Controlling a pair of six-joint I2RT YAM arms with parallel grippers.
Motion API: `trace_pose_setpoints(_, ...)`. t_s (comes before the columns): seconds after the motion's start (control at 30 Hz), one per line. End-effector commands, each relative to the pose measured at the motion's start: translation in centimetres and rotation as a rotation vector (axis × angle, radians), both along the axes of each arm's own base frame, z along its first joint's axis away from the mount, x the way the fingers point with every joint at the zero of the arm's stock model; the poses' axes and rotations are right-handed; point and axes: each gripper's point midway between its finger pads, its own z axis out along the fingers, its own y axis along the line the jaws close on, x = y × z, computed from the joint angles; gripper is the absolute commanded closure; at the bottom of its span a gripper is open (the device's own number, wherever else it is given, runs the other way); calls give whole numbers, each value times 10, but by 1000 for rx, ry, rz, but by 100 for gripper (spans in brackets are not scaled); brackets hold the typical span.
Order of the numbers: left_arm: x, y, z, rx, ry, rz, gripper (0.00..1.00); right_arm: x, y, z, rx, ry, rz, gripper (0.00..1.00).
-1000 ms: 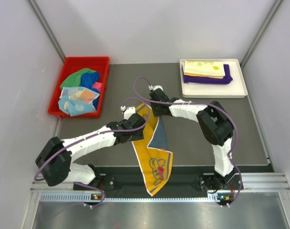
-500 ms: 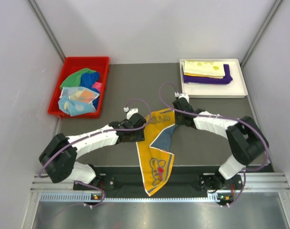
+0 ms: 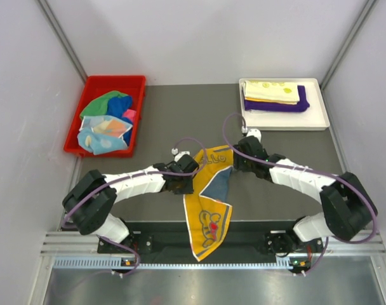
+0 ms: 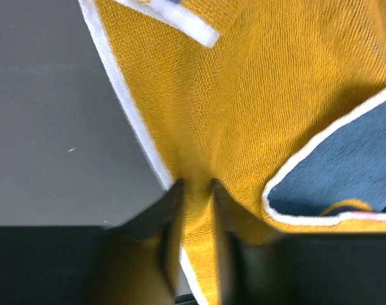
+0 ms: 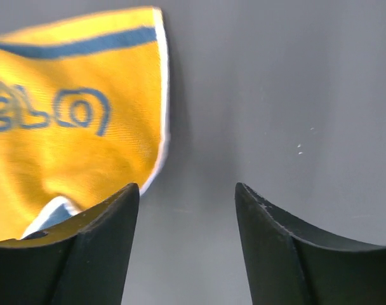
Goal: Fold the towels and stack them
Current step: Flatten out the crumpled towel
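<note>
A yellow towel (image 3: 209, 213) with a white border, blue lettering and a navy underside lies on the dark table, its lower end hanging over the near edge. My left gripper (image 3: 192, 178) is at its left edge. In the left wrist view the gripper (image 4: 193, 185) is shut on a pinched ridge of the yellow towel (image 4: 275, 95). My right gripper (image 3: 236, 159) is by the towel's top right corner. In the right wrist view it (image 5: 186, 190) stands open over bare table, the towel (image 5: 72, 121) just left of it. More towels (image 3: 107, 124) lie crumpled in the red bin.
The red bin (image 3: 91, 86) stands at the back left. A white tray (image 3: 320, 121) at the back right holds a folded yellow towel (image 3: 272, 91) on a purple one (image 3: 275, 107). White walls close in on both sides.
My right gripper drew the towel's top corner out to the right, spreading it, then opened and let go. My left gripper closed on the towel's left edge.
</note>
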Motion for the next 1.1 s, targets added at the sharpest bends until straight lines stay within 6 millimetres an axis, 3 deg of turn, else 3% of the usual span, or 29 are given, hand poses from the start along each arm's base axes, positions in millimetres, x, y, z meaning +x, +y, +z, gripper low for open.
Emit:
trace_pose_setpoints(0.0,-11,-4,-8,3,15,-37,76,4,5,41,84,-113,-22,36)
trace_pose_setpoints(0.07,-15,-5,-8,0,18,-38,87,-4,5,49,104,-129,-11,34)
trace_pose_setpoints(0.1,-18,-4,-9,0,24,-40,98,-10,10,50,107,-130,7,32)
trace_pose_setpoints(0.13,-20,-6,-5,-13,20,-40,100,-14,12,50,109,-126,15,31)
trace_pose_setpoints(0.27,-27,-5,4,-50,17,-37,100,-35,25,43,140,-102,53,31)
trace_pose_setpoints(0.33,-31,1,7,-48,16,-31,100,-48,42,38,137,-95,111,34)
trace_pose_setpoints(0.5,-32,7,12,-35,5,-28,100,-70,76,7,58,-44,179,37)
trace_pose_setpoints(0.67,-30,4,15,-40,1,-34,100,-82,84,-22,-12,8,189,38)
trace_pose_setpoints(0.77,-29,4,18,-44,-8,-39,100,-91,80,-30,-18,27,187,65)
trace_pose_setpoints(0.8,-29,3,21,-48,-9,-40,100,-96,79,-30,-15,31,193,84)
trace_pose_setpoints(0.83,-29,3,21,-51,-8,-45,100,-101,77,-29,-15,36,195,90)
trace_pose_setpoints(0.9,-31,0,24,-64,-1,-54,100,-115,69,-21,-3,34,187,100)
trace_pose_setpoints(1.07,-45,-6,30,-108,50,-107,100,-161,60,7,127,34,203,100)
